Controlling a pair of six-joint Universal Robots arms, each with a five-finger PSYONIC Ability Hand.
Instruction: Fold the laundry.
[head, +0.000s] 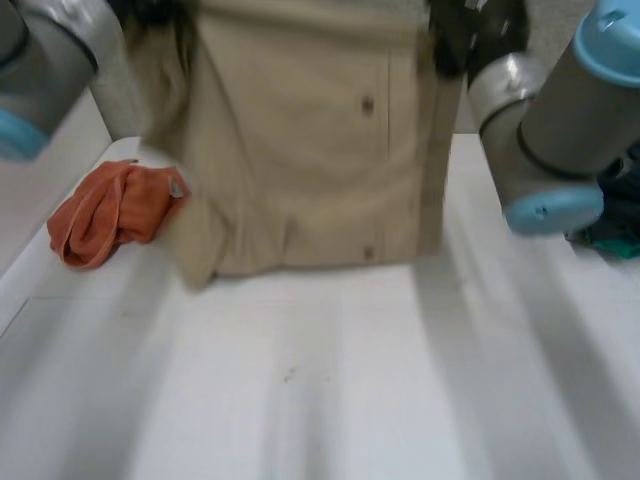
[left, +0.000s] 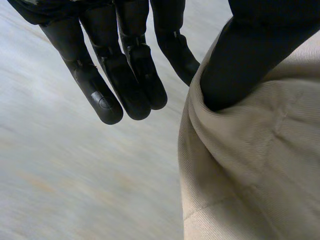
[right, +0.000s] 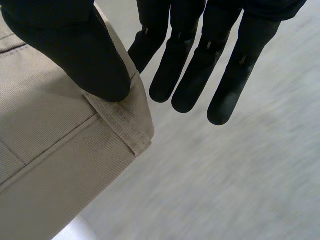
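A beige garment (head: 300, 150) with buttons down a front seam hangs spread out between the two robot hands, over the far half of the counter (head: 330, 380). Its top edge is held up high. Its bottom edge is down at the counter surface around the middle, but I cannot tell whether it rests there. The lower corner on the left side is bunched and folded under.

The left robot hand (left: 135, 75) holds the garment's upper left corner. Its thumb is pressed into a fold of the cloth, trapping the cloth's edge against the nearest finger. Its other fingers (left: 107, 100) are straight, close side by side and clear of the cloth, with the blurred grey wall beyond them.

The right robot hand (right: 185, 60) holds the upper right corner the same way. Its thumb bears down on the stitched hem at the corner, and the nearest finger is behind the cloth, so the corner is pinched between them. Its remaining fingers (right: 225, 100) point straight out, slightly spread, beside the corner and not touching it.

A crumpled orange cloth (head: 105, 210) lies near the counter's left edge, just beside the garment's lower left part. Something teal (head: 615, 240) shows at the counter's right edge, below the right arm (head: 560, 130), with too little of it visible to name.
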